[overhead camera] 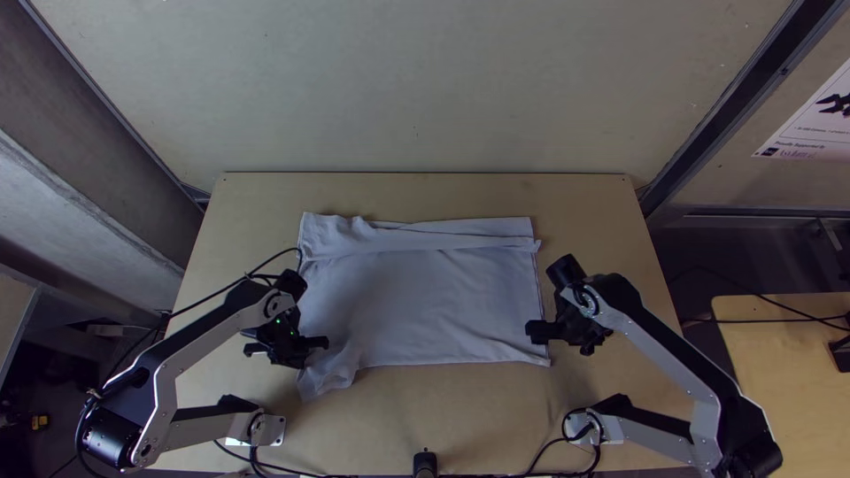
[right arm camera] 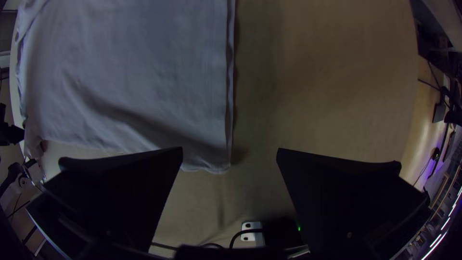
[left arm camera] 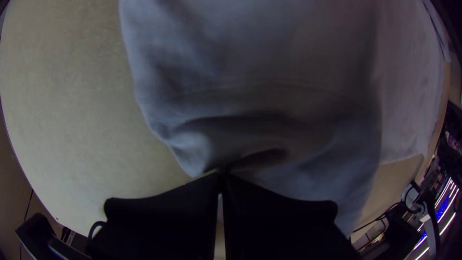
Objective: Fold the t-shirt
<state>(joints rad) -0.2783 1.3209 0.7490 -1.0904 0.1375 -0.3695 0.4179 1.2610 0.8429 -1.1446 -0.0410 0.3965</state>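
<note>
The pale t-shirt [overhead camera: 425, 301] lies as a wide rectangle mid-table, a folded strip along its far edge and its near left corner rumpled and drawn toward the near side. At that corner is my left gripper [overhead camera: 320, 343]. In the left wrist view my left gripper [left arm camera: 220, 177] is shut on a pinched, creased bit of the t-shirt [left arm camera: 288, 96]. Over the near right corner stands my right gripper [overhead camera: 537, 331]. The right wrist view shows my right gripper [right arm camera: 230, 153] open, the t-shirt's [right arm camera: 144, 82] corner between its parted fingers and not gripped.
Bare wood of the table [overhead camera: 460, 407] borders the t-shirt on all sides. A dark post [overhead camera: 425, 462] stands at the near edge, with black cables [overhead camera: 354, 475] beside it. A second table [overhead camera: 779, 354] is off to the right.
</note>
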